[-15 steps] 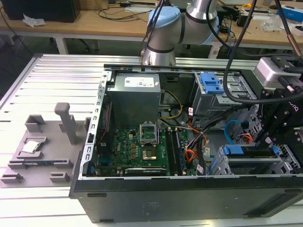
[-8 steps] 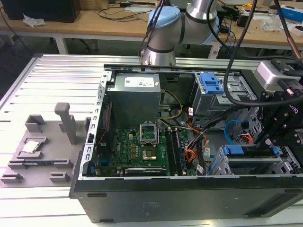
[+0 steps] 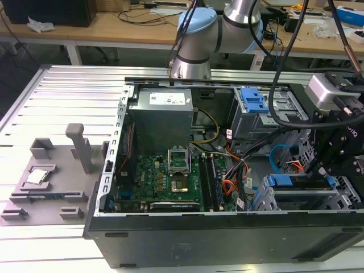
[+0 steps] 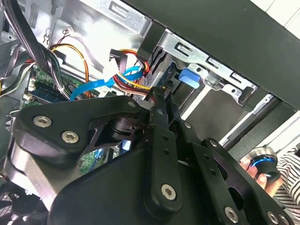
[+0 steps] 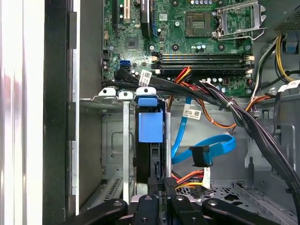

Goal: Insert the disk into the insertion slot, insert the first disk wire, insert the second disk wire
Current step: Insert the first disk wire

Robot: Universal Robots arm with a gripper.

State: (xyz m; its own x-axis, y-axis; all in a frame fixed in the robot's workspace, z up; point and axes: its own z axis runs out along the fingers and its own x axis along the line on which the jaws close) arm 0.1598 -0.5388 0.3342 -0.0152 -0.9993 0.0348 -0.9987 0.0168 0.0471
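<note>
The disk (image 5: pixel 149 126), in its bright blue carrier, sits upright in the insertion slot (image 5: pixel 112 140), a silver cage at the case's front corner (image 3: pixel 341 196). My gripper (image 5: pixel 164 186) hangs just behind the disk's rear edge, its fingers close together on the small black plug of the first disk wire (image 5: pixel 190 178), a red and orange bundle. In the second wrist view the gripper (image 4: pixel 161 96) meets those wires (image 4: pixel 133 79) beside the blue carrier tab (image 4: pixel 190 77). The second disk wire (image 5: pixel 213 147), flat and light blue, loops loose beside them with its black plug (image 5: pixel 200 155) free.
Thick black cables (image 5: pixel 253 126) cross above the drive bay. The motherboard (image 3: pixel 170 176) and power supply (image 3: pixel 165 105) fill the case's middle. A taller grey cage with a blue latch (image 3: pixel 253 99) stands behind. A person's hand (image 4: pixel 255 168) is outside the case wall.
</note>
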